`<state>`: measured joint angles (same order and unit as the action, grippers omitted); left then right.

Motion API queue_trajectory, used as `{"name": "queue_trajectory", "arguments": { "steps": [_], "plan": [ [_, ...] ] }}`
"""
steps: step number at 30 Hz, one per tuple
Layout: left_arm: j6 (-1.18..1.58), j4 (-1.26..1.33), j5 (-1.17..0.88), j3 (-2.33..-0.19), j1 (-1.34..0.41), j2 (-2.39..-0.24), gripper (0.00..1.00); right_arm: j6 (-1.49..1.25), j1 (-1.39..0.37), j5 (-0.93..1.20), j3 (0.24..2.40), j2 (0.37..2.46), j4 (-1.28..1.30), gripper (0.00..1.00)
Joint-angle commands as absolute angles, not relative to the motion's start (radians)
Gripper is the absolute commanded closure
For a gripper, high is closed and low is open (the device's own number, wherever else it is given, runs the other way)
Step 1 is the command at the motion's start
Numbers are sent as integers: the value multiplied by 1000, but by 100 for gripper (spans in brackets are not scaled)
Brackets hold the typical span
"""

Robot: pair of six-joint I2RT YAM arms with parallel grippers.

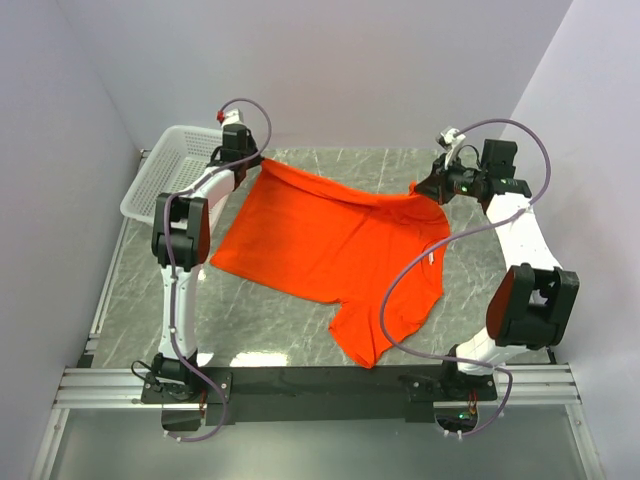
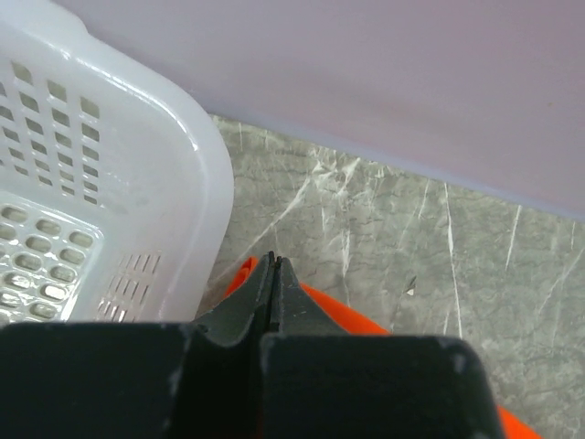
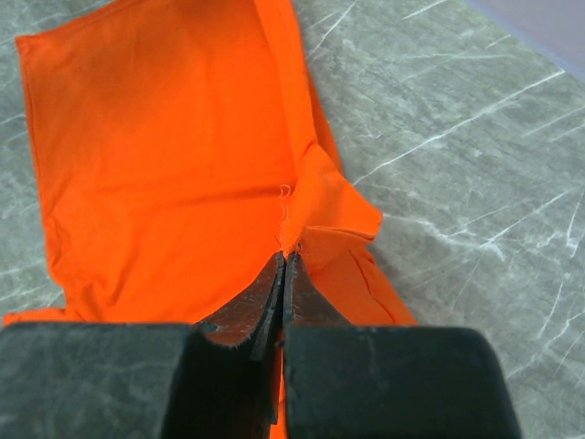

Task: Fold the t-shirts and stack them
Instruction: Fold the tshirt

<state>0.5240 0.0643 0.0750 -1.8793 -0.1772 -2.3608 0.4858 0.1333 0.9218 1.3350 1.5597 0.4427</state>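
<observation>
Left gripper [image 1: 258, 160] has its two dark fingers pressed together on the far left corner of the orange-red t-shirt [image 1: 340, 250]; in its own wrist view the fingertips meet with no gap and bright cloth shows on either side just below them. Right gripper [image 1: 422, 187] is likewise clamped on the shirt, at the far right corner, and its wrist view shows the cloth drawn up into a small creased peak where the fingertips nip it, a few loose threads standing at the seam. Between the two grips the shirt's far edge runs across the table in a shallow sag. The rest of the garment spreads toward the near side over the grey marble-patterned tabletop [image 1: 270, 325], with one corner pointing left, beside the left arm, and a narrower lobe reaching down toward the metal rail [image 1: 320, 385] that carries the arm bases. No print shows on the cloth, and soft folds cross its middle. A white plastic mesh basket [image 1: 160, 180] stands at the far left of the table, just beside the left gripper. The shirt corner held there lies close to the basket's rounded wall, though whether they touch cannot be told. A grey-violet cable [image 1: 400, 290] from the right arm loops over the right part of the shirt. Pale lilac walls [image 1: 330, 70] close the table in on three sides.
</observation>
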Motion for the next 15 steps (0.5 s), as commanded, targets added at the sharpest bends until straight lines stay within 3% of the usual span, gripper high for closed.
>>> {"name": "queue_trajectory", "arguments": {
  "steps": [1,15],
  "plan": [
    [492,143,57,-1878,-170,-2252,99,502,121,928,1324,1497,446,100],
    [462,160,41,-1830,-164,-2221,99,520,58,881,1252,1413,482,100]
  ]
}}
